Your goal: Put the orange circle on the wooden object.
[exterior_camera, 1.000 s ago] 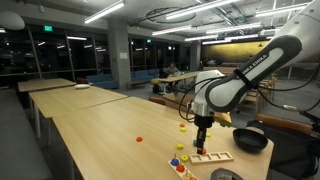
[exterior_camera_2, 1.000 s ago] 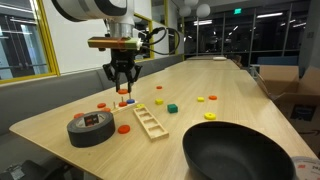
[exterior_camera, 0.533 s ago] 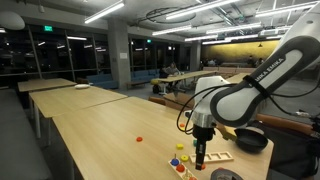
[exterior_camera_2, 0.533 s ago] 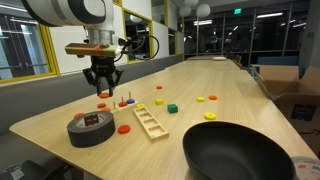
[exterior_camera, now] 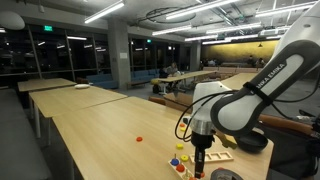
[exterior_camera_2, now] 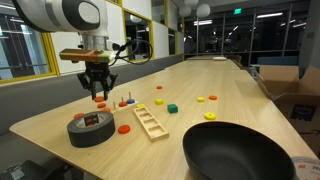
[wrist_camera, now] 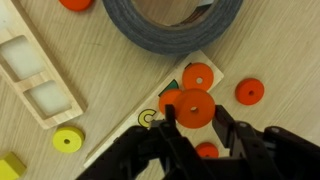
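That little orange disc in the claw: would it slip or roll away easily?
The orange circle looks small and flat, so probably light and stiff. Pinched at its rim by the gripper, it could slip. Round, it might roll if dropped on edge.

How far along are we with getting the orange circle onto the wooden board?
Pickup looks done: the hand grips the orange circle, raised off the table near the tape roll. In hand: the carry. Left: move down to the wooden board, which lies below the hand, and set the circle on it.
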Controlling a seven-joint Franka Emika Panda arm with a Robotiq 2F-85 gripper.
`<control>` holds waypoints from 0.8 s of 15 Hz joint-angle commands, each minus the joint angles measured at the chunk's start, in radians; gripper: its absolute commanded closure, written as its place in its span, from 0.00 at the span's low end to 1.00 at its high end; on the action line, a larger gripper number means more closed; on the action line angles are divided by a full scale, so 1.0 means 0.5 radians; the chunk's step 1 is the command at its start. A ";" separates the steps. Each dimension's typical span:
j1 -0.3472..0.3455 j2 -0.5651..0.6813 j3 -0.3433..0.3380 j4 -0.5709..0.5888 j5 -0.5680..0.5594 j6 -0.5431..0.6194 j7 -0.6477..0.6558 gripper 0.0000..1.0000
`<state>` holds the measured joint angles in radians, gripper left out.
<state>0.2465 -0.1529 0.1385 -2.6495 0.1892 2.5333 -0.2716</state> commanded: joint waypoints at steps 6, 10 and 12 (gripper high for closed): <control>0.013 0.123 0.037 0.010 0.083 0.108 0.004 0.75; 0.013 0.165 0.060 0.023 0.095 0.145 0.003 0.75; 0.010 0.181 0.069 0.028 0.096 0.158 0.002 0.75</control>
<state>0.2482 -0.0754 0.1592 -2.6483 0.2086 2.5845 -0.2716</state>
